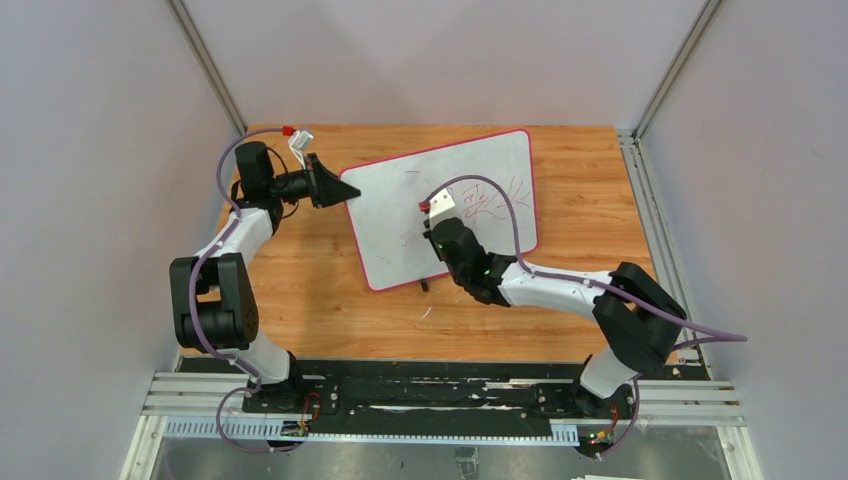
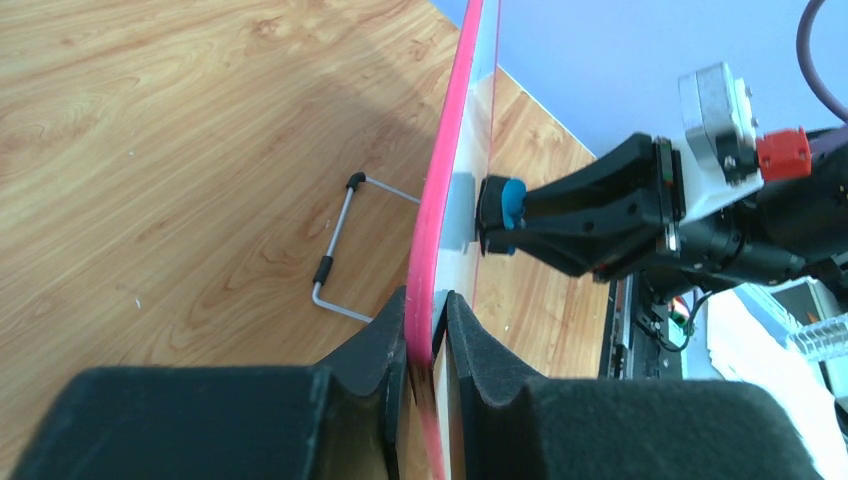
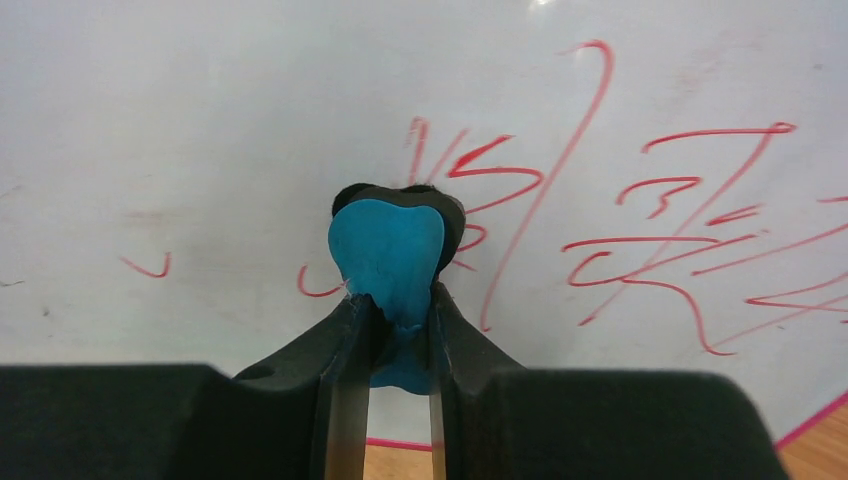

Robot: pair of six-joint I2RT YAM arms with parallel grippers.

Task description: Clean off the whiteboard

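The right end effector [image 3: 398, 330] is clamped on a small blue eraser [image 3: 388, 255] with a smooth rounded body and dark felt face, pressed flat against the glossy whiteboard [image 1: 400, 215] among red scribbles [image 3: 650, 220]. The left end effector [image 2: 428, 335] pinches the board's thin pink-red rim with its padded black fingers closed tight. The left wrist view alone shows the wire stand [image 2: 345, 245] behind (the board leans tilted on the wood-grain worktop [image 1: 300, 290]).
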